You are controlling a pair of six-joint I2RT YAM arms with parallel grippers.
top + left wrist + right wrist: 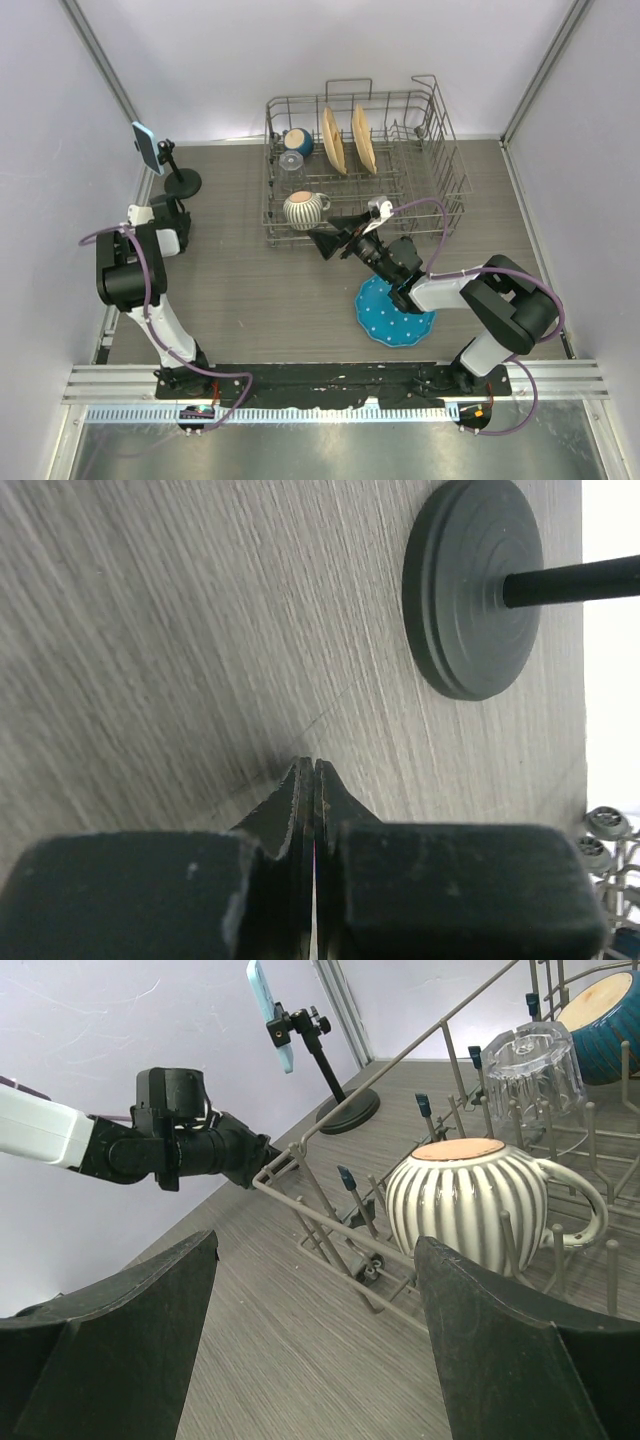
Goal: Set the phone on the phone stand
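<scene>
The light blue phone [147,146] sits held in the cradle on top of the black phone stand [181,181] at the far left of the table. The right wrist view shows the phone [271,1002] clamped on the stand [345,1112] too. My left gripper [170,213] is shut and empty, just in front of the stand's round base [472,585]; its fingertips [308,772] touch each other above the table. My right gripper [335,236] is open and empty, in front of the dish rack, next to a striped white mug [478,1204].
A wire dish rack [440,150] at the back holds the striped mug [304,209], a clear glass [290,161], a blue bowl [298,141] and two tan plates [348,139]. A blue dotted plate [385,312] lies under the right arm. Walls close in left and right.
</scene>
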